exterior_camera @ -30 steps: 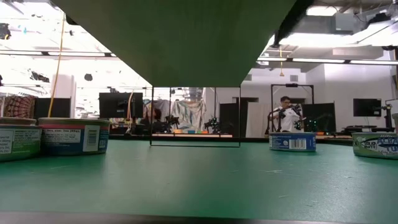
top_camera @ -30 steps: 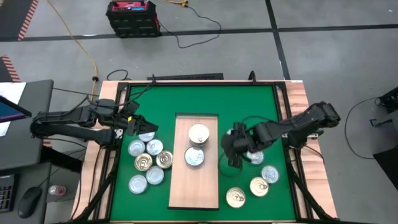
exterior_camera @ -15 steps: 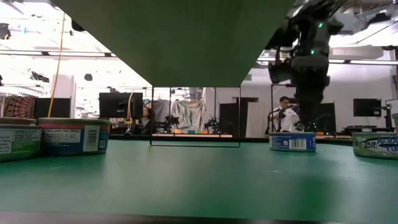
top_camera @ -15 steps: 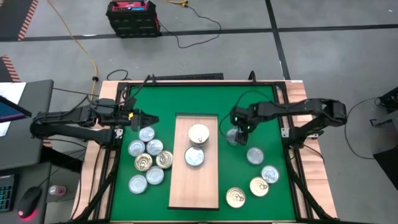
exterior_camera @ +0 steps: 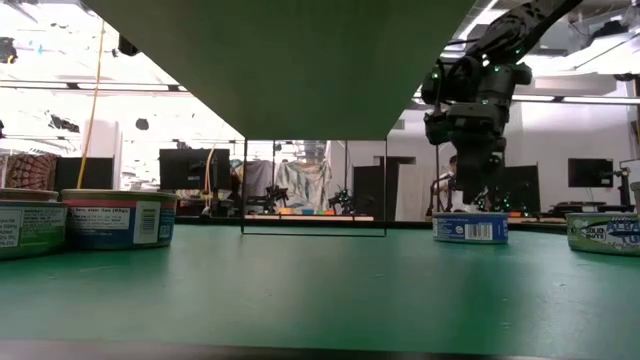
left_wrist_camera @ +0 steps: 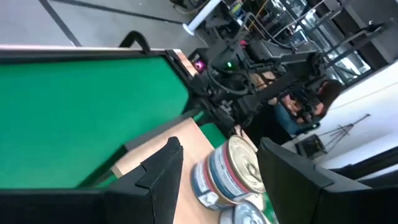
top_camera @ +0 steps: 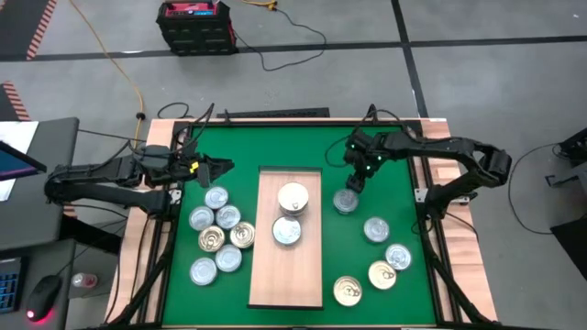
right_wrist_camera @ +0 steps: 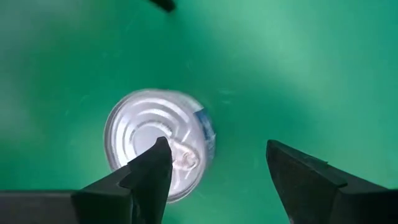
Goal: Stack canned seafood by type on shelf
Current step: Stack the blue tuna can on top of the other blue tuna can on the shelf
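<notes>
The right gripper (top_camera: pixel 356 179) has been lowered, spread and empty, above a silver can (top_camera: pixel 346 201) left on the mat beside the shelf (top_camera: pixel 286 275); the left gripper (top_camera: pixel 223 166) is held spread near its cans; stacking remains unfinished.

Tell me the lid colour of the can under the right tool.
Silver lid on the can; clearest in the right wrist view.

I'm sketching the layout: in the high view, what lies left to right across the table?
Left pincer → cluster of cans → shelf with stacked cans → right pincer → scattered cans.
</notes>
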